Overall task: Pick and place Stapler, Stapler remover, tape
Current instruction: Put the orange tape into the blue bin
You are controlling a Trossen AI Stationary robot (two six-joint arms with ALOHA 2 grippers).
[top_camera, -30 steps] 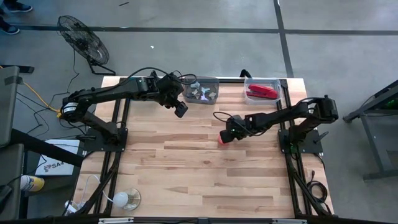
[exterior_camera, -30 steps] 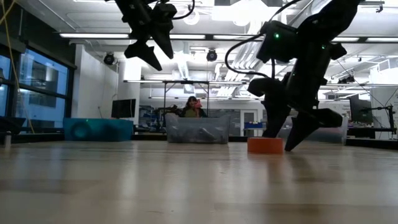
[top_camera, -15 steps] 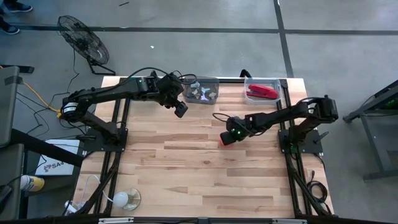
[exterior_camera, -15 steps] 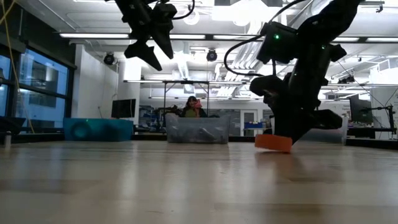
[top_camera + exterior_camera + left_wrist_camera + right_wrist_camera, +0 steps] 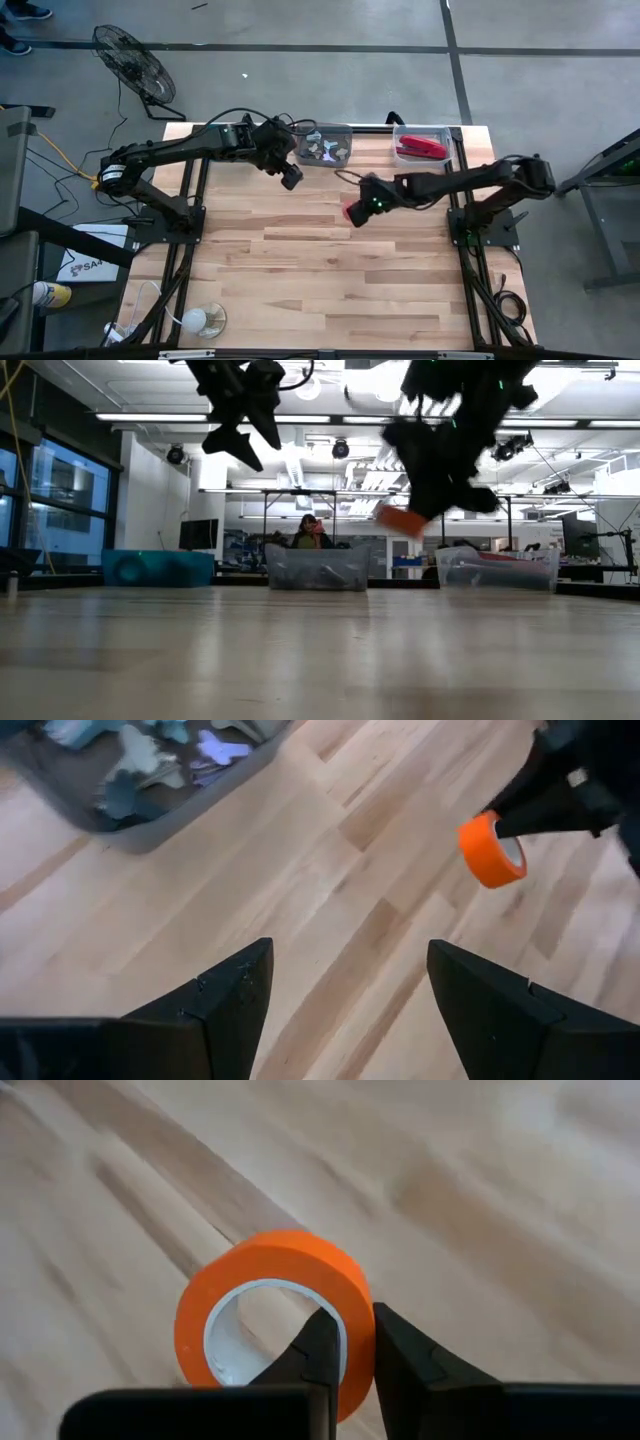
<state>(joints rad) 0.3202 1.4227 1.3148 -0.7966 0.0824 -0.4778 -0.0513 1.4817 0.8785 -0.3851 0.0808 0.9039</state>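
Black fan (image 5: 133, 60) on floor; person (image 5: 309, 532) behind table.

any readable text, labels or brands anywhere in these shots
"SA...": partly readable black print on the white sheet on the floor left of the table; the rest is cut off by the frame.
Nothing readable on the tape, stapler or bins.

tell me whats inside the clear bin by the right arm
The clear bin holds the red stapler, lying flat in the high view. Nothing else shows in it; the bin floor under the stapler is covered.
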